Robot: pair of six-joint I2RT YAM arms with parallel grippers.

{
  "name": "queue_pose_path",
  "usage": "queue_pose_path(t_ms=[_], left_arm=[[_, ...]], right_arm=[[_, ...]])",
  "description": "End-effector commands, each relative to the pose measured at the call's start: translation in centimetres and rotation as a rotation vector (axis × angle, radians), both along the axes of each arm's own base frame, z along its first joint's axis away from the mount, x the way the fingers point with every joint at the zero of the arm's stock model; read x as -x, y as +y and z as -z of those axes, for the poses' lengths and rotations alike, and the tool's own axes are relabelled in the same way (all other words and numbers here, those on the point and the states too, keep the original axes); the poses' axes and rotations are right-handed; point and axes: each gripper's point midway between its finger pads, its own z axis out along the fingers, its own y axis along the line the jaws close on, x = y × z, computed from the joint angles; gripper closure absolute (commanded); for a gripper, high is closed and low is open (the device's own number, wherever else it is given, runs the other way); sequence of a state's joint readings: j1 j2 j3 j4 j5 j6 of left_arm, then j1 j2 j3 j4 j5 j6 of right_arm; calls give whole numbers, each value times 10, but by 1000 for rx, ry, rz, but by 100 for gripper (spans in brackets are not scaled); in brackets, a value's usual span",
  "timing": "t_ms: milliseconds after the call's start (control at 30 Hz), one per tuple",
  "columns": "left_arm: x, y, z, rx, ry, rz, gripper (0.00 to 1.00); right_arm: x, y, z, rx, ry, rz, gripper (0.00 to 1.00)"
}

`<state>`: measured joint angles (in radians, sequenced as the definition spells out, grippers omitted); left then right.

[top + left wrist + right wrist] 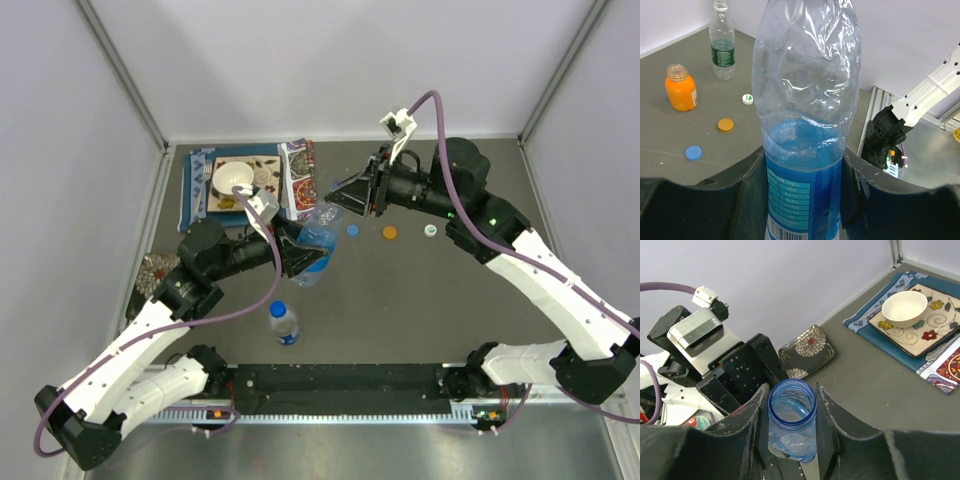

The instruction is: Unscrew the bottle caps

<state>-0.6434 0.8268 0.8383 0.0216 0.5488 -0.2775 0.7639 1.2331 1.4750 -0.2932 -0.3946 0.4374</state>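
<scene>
My left gripper (pixel 804 165) is half open around the blue label of a clear bottle (pixel 805 100), holding it tilted above the table (pixel 318 235). My right gripper (pixel 792 405) is shut on this bottle's blue-rimmed neck (pixel 792 400); the mouth looks open, with no cap on it. Three loose bottle caps lie on the table: blue (pixel 352 229), orange (pixel 390 233) and white (pixel 430 230). A second blue-label bottle (pixel 284 322) stands near the front with its blue cap on. An orange bottle (pixel 680 87) and a greenish bottle (pixel 722 42) stand beyond the caps.
A patterned plate with a white bowl (pixel 233 178) sits on a blue placemat (pixel 195 190) at the back left. A small floral dish (pixel 157 270) lies at the table's left edge. Walls close in the back and both sides.
</scene>
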Motion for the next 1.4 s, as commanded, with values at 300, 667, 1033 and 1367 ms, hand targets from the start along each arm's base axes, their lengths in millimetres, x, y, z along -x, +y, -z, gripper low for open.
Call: queue_pose_path(t_ms=[300, 667, 1033, 1367], left_arm=[[-19, 20, -44, 11, -139, -166, 2], [-23, 87, -76, 70, -236, -491, 1], [-5, 105, -46, 105, -199, -516, 1], [-13, 102, -23, 59, -162, -528, 1]], right_arm=[[-9, -25, -44, -18, -109, 140, 100], [-120, -71, -52, 59, -205, 741, 100], [-232, -62, 23, 283, -330, 1089, 100], [-310, -55, 109, 374, -238, 1140, 100]])
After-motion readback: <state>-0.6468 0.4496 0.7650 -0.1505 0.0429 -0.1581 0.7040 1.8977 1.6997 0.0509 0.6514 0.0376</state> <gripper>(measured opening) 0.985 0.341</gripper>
